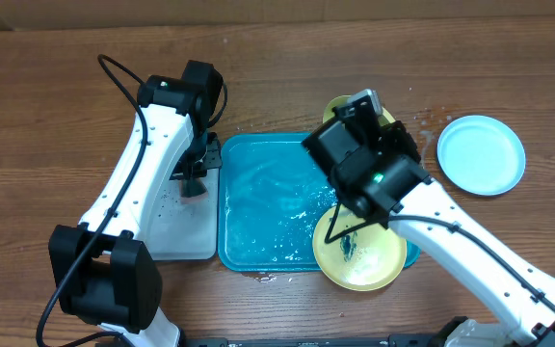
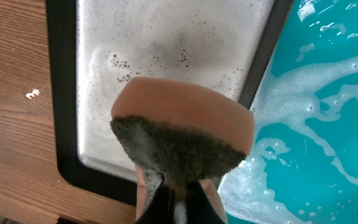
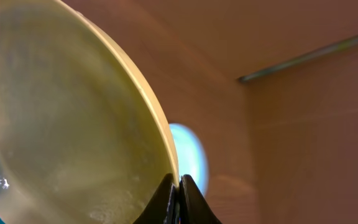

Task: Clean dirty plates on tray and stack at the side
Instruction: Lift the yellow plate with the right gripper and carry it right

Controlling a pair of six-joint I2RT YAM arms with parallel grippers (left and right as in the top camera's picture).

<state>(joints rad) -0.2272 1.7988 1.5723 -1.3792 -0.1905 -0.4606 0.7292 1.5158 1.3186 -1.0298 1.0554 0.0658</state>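
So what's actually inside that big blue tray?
There is foamy water across the tray floor, and a yellow-green plate with a dark smear sits at its right end, overhanging the rim. The right arm covers the rest of that end.

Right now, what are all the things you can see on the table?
Tray: one, teal, soapy, middle of the table.
White tray: one, black rim, left of the teal tray.
Dirty plate: one, yellow-green with dark smears, on the tray's right corner nearest the robot.
Held plate: one, yellow-green, tilted, in the right gripper.
Blue plate: one, light blue, on the table right of the tray.
Sponge: one, orange with a dark scrub side, over the white tray.
Table: one, brown wood.
Left gripper: one, black, shut on the sponge.
Right gripper: one, black, shut on the held plate's rim.
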